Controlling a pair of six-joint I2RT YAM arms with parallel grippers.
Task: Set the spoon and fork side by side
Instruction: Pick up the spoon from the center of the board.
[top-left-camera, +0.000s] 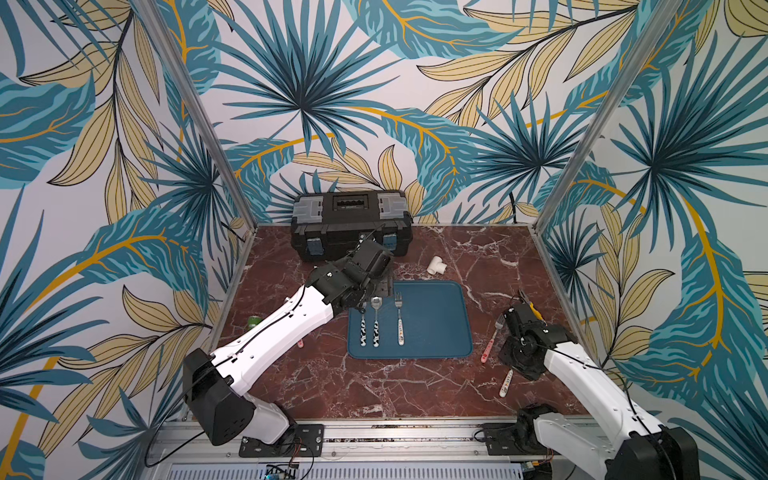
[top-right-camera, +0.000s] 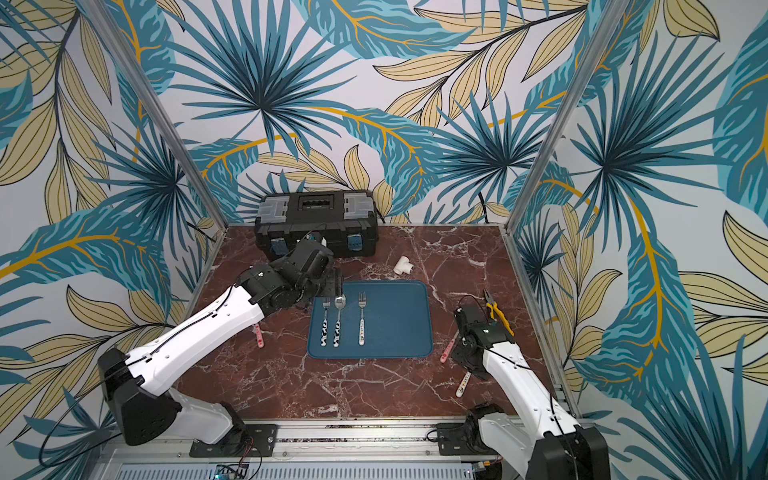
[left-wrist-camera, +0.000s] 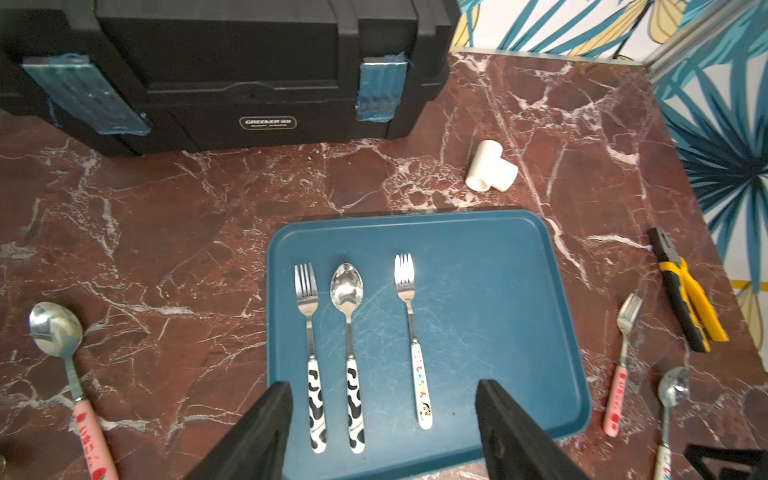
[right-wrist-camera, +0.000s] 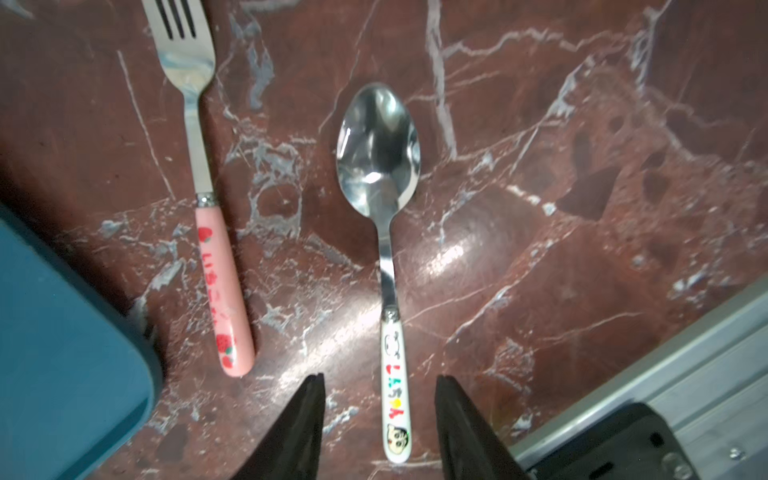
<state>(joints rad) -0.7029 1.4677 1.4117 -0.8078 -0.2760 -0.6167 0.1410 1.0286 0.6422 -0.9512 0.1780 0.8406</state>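
Tabletop (top-left-camera: 415, 390): red-brown marble with white veins, glossy; a patch of glare shows in the right wrist view.
Room: leaf-print wallpaper (top-left-camera: 299, 104) in teal and tan on three sides; aluminium posts (top-left-camera: 198, 112) rise from the far corners; a metal rail (top-left-camera: 395, 432) runs along the near edge.
Tray (top-left-camera: 436, 316): dark blue, rounded corners, mid-tabletop, face scuffed.
Task pair: cow-pattern fork (left-wrist-camera: 311, 357) and cow-pattern spoon (left-wrist-camera: 351, 357) lie on the tray's left part, parallel and just beside each other, heads toward the far edge.
Cartoon fork (left-wrist-camera: 413, 340): on the same tray, right of the spoon, parallel, with a clear gap.
Cartoon spoon (right-wrist-camera: 388, 270): on bare marble between the tray and the right edge, beside the pink fork (right-wrist-camera: 222, 282).
Pink spoon (left-wrist-camera: 56, 328): between the tray and the left edge.
Left hand (left-wrist-camera: 384, 384): raised above the tray, fingers wide apart, nothing between them.
Right hand (right-wrist-camera: 379, 377): fingers parted either side of the cartoon spoon's handle end, a gap on each side, no grip.
Toolbox (top-left-camera: 351, 226): black, lid down, at the far edge toward the far left corner.
Pipe tee (top-left-camera: 436, 266): white, between the toolbox and the tray.
Pliers (top-right-camera: 498, 313): yellow-black, near the right edge.
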